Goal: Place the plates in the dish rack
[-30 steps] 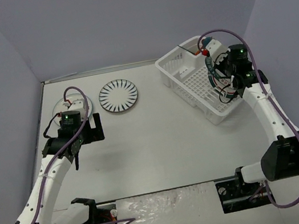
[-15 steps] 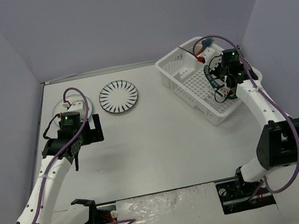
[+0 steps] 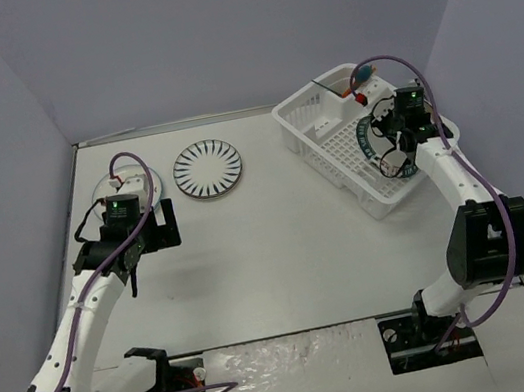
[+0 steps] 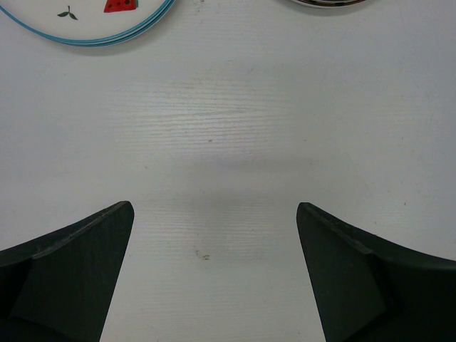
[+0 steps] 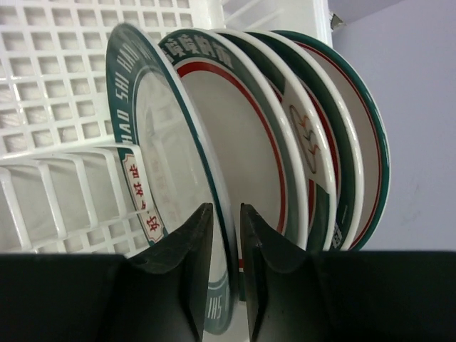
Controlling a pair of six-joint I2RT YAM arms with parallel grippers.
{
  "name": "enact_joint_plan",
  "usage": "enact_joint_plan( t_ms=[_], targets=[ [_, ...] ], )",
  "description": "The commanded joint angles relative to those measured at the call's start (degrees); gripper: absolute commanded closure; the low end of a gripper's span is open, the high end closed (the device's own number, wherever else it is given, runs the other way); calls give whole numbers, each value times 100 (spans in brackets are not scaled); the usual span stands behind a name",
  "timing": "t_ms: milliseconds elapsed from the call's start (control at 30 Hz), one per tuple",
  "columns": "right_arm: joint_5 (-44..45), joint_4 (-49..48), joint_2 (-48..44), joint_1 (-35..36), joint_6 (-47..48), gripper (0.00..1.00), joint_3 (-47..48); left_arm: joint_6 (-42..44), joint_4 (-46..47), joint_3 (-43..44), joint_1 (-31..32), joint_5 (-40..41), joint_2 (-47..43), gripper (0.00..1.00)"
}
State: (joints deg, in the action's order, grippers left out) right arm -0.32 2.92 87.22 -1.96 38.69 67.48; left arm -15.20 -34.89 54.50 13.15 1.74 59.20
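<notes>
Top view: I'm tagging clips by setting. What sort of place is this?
Probably a robot test cell, not a kitchen: plain walls box in a white table, two arms are bolted at its near edge, and a dish rack holds plates.

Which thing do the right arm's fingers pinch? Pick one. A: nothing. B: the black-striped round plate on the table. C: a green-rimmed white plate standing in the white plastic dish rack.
C: the right fingers clamp the rim of the nearest green-rimmed white plate, upright in the white plastic dish rack.
</notes>
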Motion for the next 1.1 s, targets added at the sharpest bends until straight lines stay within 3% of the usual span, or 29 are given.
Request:
enact_joint_plan(
  t_ms=[0, 267, 400, 600, 833, 1067],
  targets=[
    [-66, -503, -142, -68, -449, 63, 89, 9, 141, 149, -49, 2, 30, 3],
    [-396, -604, -1019, -68, -1013, 42, 48, -42, 164, 140, -75, -77, 32, 3],
    [-649, -608, -1742, -51, -1611, 22, -22, -197, 192, 132, -84, -93, 64, 3],
    [-1126, -919, -3125, -40, -3706, 2, -531, -1013, 239, 234, -93, -106, 167, 3],
    [-2519, -2004, -3909, 83, -6330, 0, -1558, -2309, 1052, 128, -102, -144, 475, 3],
    [-2706, -2785, -4060, 566, -7204, 0, -2257, -3118, 1800, 77, -109, 24, 1016, 3]
  ],
)
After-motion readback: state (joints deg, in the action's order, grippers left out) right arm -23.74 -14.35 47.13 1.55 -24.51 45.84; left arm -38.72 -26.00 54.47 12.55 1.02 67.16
